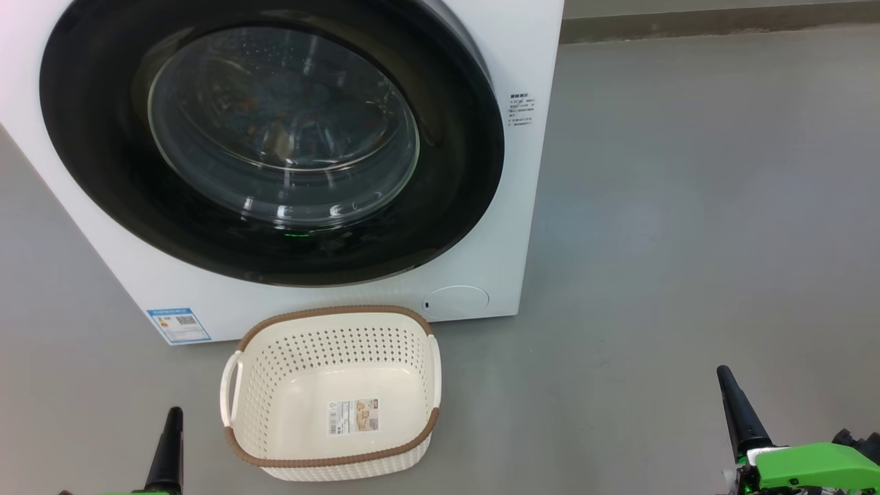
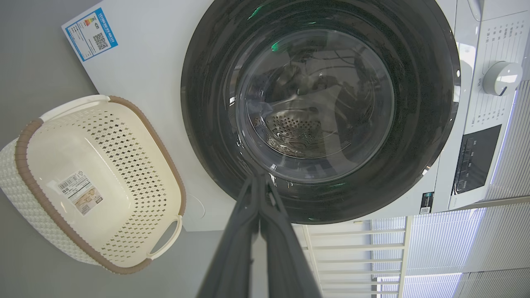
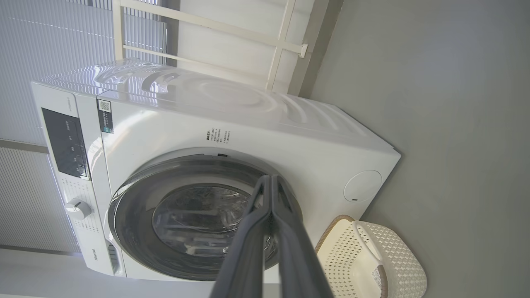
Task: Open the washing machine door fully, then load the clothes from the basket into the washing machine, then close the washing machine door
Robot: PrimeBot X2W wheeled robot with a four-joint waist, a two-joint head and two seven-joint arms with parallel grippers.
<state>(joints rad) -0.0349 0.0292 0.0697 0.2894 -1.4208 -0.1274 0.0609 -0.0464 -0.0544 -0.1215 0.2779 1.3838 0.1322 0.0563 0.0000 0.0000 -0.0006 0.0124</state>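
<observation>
Left hand (image 1: 174, 414): the two dark fingers are pressed together and nothing is held; it is kept well above the grey floor (image 1: 687, 206).
Right hand (image 1: 722, 372): the fingers are likewise brought together on nothing; it is set well apart from the left hand.
Basket (image 1: 330, 311): it is placed on the floor between the two hands, nearer the left one and just ahead of its fingertips; the label (image 1: 353, 416) on its floor is plainly seen.
Washing machine door (image 1: 103, 137): it is seen lying shut against the front, beyond both hands and past the basket.
Washing machine (image 1: 529, 206): it is stood just behind the basket.
Clothes (image 1: 265, 120): blue cloth with orange-brown specks is made out dimly behind the door glass, far ahead of the left hand.
Head view alone: both hands are taken in at once.
Left wrist view alone: the steel drum holes (image 2: 294, 132), the dial (image 2: 502, 78) and the blue sticker (image 2: 90, 34) are shown past the closed fingertips.
Right wrist view alone: the machine's top, side wall and round lower cover (image 3: 362, 186) are shown, with the basket to the right of the fingers.
</observation>
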